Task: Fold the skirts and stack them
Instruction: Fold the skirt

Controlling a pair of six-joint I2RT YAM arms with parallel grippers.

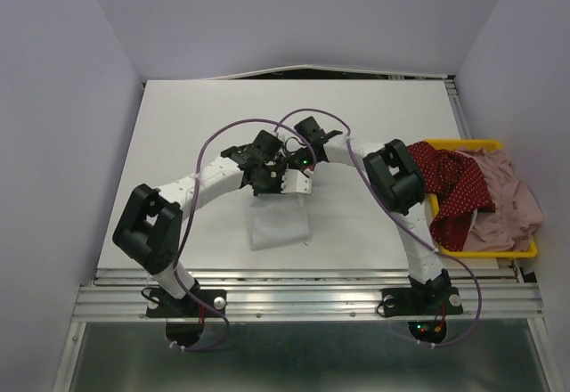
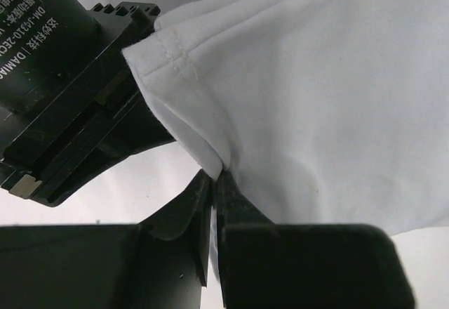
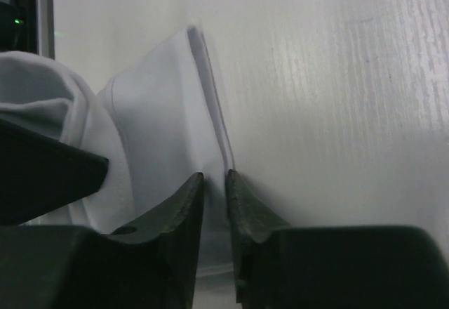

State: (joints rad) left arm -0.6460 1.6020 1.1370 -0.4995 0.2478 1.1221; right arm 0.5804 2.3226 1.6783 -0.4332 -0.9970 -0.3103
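**A:** How did the 2 grippers stand?

**B:** The left gripper [image 2: 214, 182] was pressed together on a stitched hem of the white cloth [image 2: 316, 112], which bunched right at its tips. The right gripper [image 3: 214, 182] had its jaws almost together on a thin folded edge of the same cloth. I judged that a pinch too.

**A:** And the step in hand?

**B:** A fold of that cloth, I judged, though I could not tell whether it was a skirt. The arms met over the middle of the table [image 1: 205, 116], and the rest of the cloth lay flat toward the near edge. To do it well, both pinches needed to travel at 1 height with the edge taut between them. They should lay it square on the lower layer and open only once it rested. An uneven pull would likely skew the crease.

**A:** Where were the skirts?

**B:** Both were in the yellow tray [image 1: 525, 251] at the right, well apart from the grippers. The dark red skirt [image 1: 450, 183] spilled over its left rim and touched the pink skirt [image 1: 512, 200]. Neither was folded.

**A:** And the surface and room?

**B:** The table was white and matte, with a metal rail [image 1: 303, 298] at its near edge. Pale walls [image 1: 294, 18] stood on 3 sides.
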